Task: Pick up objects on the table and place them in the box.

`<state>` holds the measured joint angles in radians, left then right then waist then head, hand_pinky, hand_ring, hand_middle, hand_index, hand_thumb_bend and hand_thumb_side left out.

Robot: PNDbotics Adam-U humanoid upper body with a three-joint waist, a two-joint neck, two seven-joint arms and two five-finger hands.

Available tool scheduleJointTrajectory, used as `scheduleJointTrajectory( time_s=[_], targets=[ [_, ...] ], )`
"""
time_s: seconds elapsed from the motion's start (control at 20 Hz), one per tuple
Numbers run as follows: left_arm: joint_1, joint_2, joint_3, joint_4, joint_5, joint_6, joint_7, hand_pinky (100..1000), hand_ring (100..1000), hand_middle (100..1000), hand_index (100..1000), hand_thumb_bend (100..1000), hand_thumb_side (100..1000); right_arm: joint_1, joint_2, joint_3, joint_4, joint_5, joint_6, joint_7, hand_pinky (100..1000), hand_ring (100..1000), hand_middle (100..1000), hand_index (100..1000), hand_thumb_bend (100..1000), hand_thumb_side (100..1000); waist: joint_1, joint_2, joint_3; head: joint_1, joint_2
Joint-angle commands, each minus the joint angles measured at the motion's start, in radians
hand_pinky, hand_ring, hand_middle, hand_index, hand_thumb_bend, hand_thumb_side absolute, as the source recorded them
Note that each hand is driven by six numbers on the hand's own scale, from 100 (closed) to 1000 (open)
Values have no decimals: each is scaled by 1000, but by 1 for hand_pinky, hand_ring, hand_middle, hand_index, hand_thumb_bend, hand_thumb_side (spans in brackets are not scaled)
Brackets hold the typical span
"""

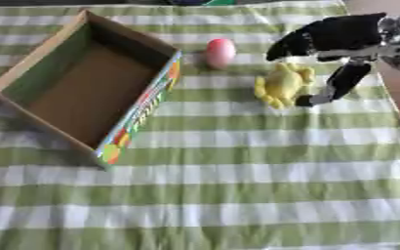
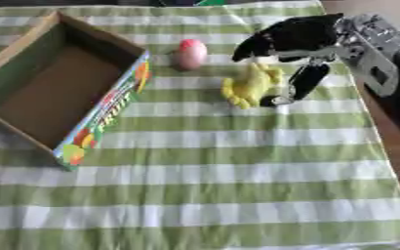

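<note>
On the green-and-white striped cloth [image 1: 237, 195], the right hand [image 1: 336, 36] hangs over a yellow toy [image 1: 282, 85], its fingers spread above it and its thumb [image 1: 340, 85] reaching down just beside the toy's right edge, not closed on it. A pink ball [image 1: 220, 52] lies between the toy and the open cardboard box [image 1: 144, 105], which sits at the left.

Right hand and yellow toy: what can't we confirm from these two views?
- Contact: right hand hovers over the yellow toy; both views too blurred to tell touching from apart.
- Toy's right edge: partly hidden by the thumb.
- Pink object: only a rounded shape.
- Box: inside of near wall hidden.
- Left hand: in neither view.
</note>
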<state>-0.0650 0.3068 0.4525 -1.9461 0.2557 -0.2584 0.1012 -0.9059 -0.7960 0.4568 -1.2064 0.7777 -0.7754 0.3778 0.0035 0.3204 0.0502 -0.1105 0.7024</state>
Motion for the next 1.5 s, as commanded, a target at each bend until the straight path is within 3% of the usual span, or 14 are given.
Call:
scheduleJointTrajectory(
  time_s=[0.05,0.85,1.05,1.2,1.5],
  targets=[
    [-7,11,5,-14,1,3,-2,537,726,669,741,100,952,-13,-7,-9,19,27,-72,58,781,894,887,1000,349,721,1,-15,3,0,-11],
    [-11,-8,7,-16,-5,16,-15,539,727,668,738,100,961,-3,39,-19,115,131,-53,-49,756,845,829,982,251,739,-2,7,13,0,-21],
    [-11,-9,8,-17,-7,17,-16,540,728,669,738,100,962,4,35,-18,109,134,-57,-70,744,825,764,896,165,735,-3,10,12,2,-18],
    [-12,-10,9,-18,-8,19,-16,541,728,669,738,100,964,10,23,-16,79,111,-57,-89,723,801,690,803,100,670,-5,11,10,3,-16],
    [-15,-14,11,-21,-11,27,-16,541,728,669,737,100,967,13,19,-19,59,57,-14,-146,686,738,558,681,100,558,-9,14,11,2,-21]
  ],
)
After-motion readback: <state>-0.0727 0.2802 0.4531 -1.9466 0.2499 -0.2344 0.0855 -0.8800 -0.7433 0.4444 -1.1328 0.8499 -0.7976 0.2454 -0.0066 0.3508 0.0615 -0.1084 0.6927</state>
